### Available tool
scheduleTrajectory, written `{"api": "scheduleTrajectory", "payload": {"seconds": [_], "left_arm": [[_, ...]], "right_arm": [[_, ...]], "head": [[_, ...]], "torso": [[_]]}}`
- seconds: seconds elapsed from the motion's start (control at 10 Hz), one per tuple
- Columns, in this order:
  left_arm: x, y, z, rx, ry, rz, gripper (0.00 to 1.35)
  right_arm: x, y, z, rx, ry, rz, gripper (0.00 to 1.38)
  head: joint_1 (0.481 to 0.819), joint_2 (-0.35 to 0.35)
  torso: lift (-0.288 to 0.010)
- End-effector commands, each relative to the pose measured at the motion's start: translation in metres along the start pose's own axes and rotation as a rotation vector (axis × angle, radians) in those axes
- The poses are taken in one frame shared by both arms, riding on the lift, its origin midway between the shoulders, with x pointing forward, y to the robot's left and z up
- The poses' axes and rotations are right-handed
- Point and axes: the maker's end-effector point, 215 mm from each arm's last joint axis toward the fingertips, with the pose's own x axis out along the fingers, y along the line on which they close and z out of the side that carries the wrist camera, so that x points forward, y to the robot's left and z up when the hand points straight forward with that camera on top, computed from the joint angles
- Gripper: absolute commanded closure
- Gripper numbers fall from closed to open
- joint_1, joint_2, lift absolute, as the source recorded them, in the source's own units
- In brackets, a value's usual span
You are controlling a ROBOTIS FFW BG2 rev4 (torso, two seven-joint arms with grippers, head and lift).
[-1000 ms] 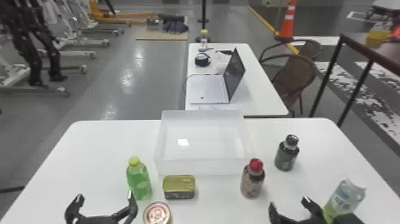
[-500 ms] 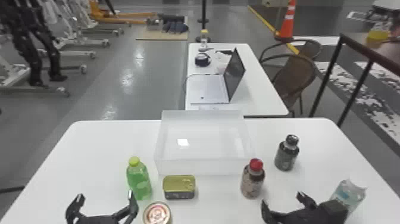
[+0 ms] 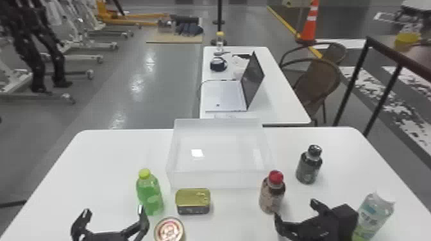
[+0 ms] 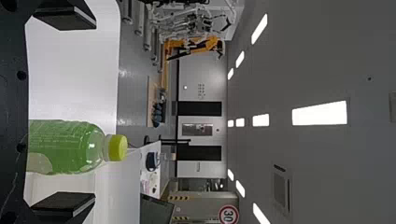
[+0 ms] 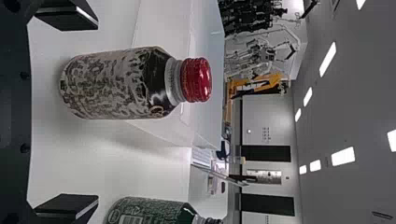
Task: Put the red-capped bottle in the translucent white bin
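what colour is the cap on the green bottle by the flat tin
Yellow-green; the cap shows best in the left wrist view.

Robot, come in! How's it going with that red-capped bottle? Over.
Left end effector and right end effector open, holding nothing. Red-capped bottle upright, just outside the bin. Dark-capped bottle to its right might get bumped.

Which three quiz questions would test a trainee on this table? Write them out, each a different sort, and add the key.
1. What stands between the green bottle and the red-capped bottle? A) laptop B) orange cone C) gold-lidded tin
2. True or false: the right gripper has its fingers apart.
3. Fill in "inside" or "outside": the red-capped bottle stands ____ the translucent white bin.

Key: 1 C; 2 true; 3 outside.
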Motion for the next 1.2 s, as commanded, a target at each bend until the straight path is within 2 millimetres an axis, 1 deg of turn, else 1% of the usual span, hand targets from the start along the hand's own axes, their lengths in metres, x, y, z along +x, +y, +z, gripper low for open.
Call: {"api": "scheduleTrajectory", "payload": {"seconds": [0.0,0.1,0.5,0.7,0.8,0.9,1.0,1.1], "left_arm": [[0.000,-0.002,-0.001,-0.005,0.001,0.000,0.02],[0.001,-0.002,0.000,-0.007,-0.002,-0.001,0.02],[0.002,-0.003,-0.001,-0.011,-0.003,-0.001,0.02],[0.002,-0.003,0.000,-0.011,-0.006,-0.001,0.02],[0.003,-0.003,0.001,-0.011,-0.008,-0.001,0.02],[0.003,-0.003,0.000,-0.013,-0.006,0.000,0.02],[0.003,-0.003,0.000,-0.015,-0.007,-0.001,0.02],[0.002,-0.003,-0.001,-0.016,-0.006,0.000,0.02]], "right_arm": [[0.010,-0.004,0.007,-0.007,-0.020,0.008,0.07],[0.013,-0.004,0.010,-0.007,-0.028,0.013,0.12],[0.033,0.006,0.016,-0.022,-0.026,0.055,0.12],[0.041,0.016,0.016,-0.032,-0.021,0.080,0.13],[0.043,0.018,0.014,-0.031,-0.014,0.087,0.17],[0.045,0.020,0.010,-0.026,-0.006,0.091,0.35],[0.046,0.021,0.009,-0.021,-0.005,0.092,0.74],[0.045,0.021,0.010,-0.016,-0.008,0.093,0.97]], "head": [[0.549,0.000],[0.549,0.000],[0.549,0.000],[0.549,0.000],[0.549,0.000],[0.549,0.000],[0.549,0.000],[0.549,0.000]], "torso": [[-0.100],[-0.100],[-0.100],[-0.100],[-0.100],[-0.100],[-0.100],[-0.100]]}}
